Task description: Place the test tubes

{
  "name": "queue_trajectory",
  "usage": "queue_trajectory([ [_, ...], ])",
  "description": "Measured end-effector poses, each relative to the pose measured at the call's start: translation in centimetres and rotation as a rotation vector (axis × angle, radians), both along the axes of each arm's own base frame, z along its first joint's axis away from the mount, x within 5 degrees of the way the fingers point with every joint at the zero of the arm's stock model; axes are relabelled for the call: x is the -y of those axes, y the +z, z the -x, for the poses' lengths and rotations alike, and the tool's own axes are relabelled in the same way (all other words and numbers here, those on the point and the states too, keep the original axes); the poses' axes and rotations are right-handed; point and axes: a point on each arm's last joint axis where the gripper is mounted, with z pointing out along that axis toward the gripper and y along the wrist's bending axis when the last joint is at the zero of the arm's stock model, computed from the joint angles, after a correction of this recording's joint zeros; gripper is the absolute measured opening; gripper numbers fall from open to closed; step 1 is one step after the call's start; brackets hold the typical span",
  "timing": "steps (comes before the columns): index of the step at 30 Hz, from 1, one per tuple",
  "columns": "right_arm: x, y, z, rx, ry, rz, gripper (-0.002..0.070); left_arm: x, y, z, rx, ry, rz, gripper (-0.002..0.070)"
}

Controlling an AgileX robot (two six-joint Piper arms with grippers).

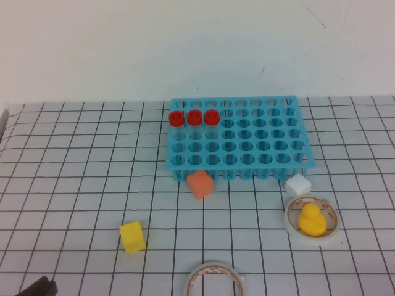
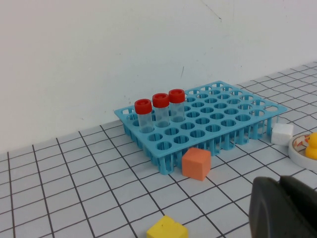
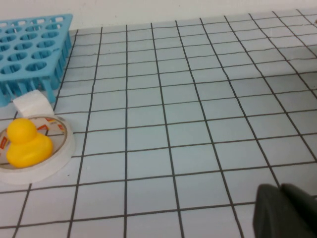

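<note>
Three test tubes (image 1: pixel 194 123) are standing in rack (image 1: pixel 259 139); left tool (image 2: pixel 282 206), right tool (image 3: pixel 283 208) are hovering low over worktop (image 1: pixel 74 185), clenched empty; placing seemingly done, nothing left to fetch.

I work over a white desk (image 1: pixel 74 185), ruled all over in thin black squares that run out to every edge I can see. Behind the desk's far edge a plain white wall (image 1: pixel 185 43) rises and fills the rest of my view. On the wall above the desk are a faint thin scratch (image 1: pixel 311 15) and a small dark mark (image 1: pixel 262 72). The light is soft and even, and shadows on the desk are pale.
</note>
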Motion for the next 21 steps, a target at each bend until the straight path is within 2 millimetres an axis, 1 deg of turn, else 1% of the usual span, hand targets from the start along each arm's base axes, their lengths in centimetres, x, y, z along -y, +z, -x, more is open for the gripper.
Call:
queue_trajectory([
  [19, -0.01, -0.02, 0.01, -0.002, 0.000, -0.004, -0.0001, 0.00, -0.01, 0.00, 0.000, 0.000, -0.002, -0.0001],
  [21, -0.01, -0.02, 0.01, -0.002, 0.000, -0.004, -0.0001, -0.19, -0.01, -0.11, 0.007, 0.023, -0.002, -0.0001],
])
